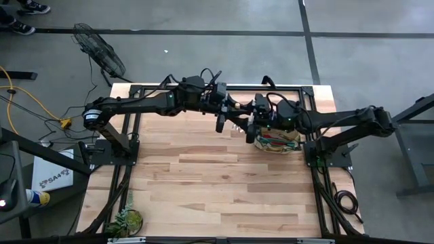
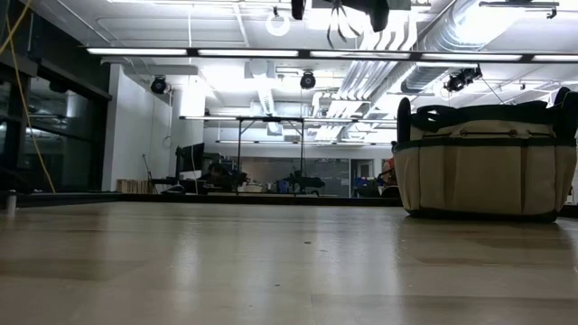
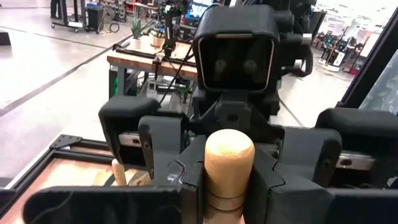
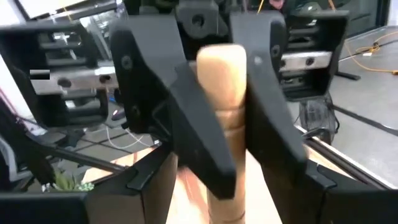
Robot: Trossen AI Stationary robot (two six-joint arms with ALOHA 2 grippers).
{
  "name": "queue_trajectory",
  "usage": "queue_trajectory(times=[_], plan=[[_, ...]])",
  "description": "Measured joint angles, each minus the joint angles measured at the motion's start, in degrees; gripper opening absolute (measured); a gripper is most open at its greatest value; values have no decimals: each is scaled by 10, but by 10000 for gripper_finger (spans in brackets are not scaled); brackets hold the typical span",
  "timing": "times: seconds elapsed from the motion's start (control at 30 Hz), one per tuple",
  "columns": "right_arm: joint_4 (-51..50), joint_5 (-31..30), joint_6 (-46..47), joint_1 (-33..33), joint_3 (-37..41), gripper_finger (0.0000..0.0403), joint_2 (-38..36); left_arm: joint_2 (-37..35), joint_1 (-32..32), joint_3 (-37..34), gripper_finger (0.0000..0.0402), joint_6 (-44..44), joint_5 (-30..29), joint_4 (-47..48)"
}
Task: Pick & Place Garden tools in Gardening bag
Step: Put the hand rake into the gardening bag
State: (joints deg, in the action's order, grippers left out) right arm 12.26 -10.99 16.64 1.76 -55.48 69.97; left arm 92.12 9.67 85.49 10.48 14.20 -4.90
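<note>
A tool with a light wooden handle (image 3: 229,163) stands upright between my two grippers, which face each other above the table's far middle. Its working end has prongs, so it looks like a hand rake. My left gripper (image 1: 222,122) is shut and my right gripper (image 1: 252,129) is still closing on this handle, which also shows in the right wrist view (image 4: 222,93). The tan gardening bag (image 1: 278,144) with green trim stands on its base on the table just right of them (image 2: 488,171). Red and green things lie in it. My left gripper pinches the wooden handle just below its rounded free end (image 3: 227,186) between its two fingers, coming level from the table's left. The fingers lie across the handle. The handle stands upright and clear of the table. My right gripper has the same handle's upper part (image 4: 225,134) between its two fingers, coming level from the table's right, opposite my left gripper. The fingers lie across the upright handle. How far back the handle reaches does not show.
A leafy plant clump (image 1: 125,220) lies at the table's near left corner. Another light wooden handle tip (image 3: 115,171) shows below, beside the grippers. The wide wooden tabletop (image 1: 224,190) stretches toward the near edge.
</note>
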Motion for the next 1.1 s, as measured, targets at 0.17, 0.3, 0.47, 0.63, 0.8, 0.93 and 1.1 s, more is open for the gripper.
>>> queue_trajectory(times=[0.17,0.3,0.47,0.63,0.8,0.93,1.1], plan=[[-7,-20,-7,0,0,203,-7,0,1,0,54,-1,-2,12],[-19,-20,-6,0,0,190,-11,0,1,0,54,-4,0,15],[-22,-20,-4,0,0,168,-11,0,1,0,54,-4,7,20],[-23,-20,-3,0,0,136,-11,0,1,0,54,-4,17,21],[-23,-20,-2,0,0,98,-11,0,1,0,54,-1,23,21],[-26,-16,-3,0,0,69,-11,0,1,0,54,3,24,21],[-27,-7,-4,0,0,62,-12,0,1,0,54,5,26,22]])
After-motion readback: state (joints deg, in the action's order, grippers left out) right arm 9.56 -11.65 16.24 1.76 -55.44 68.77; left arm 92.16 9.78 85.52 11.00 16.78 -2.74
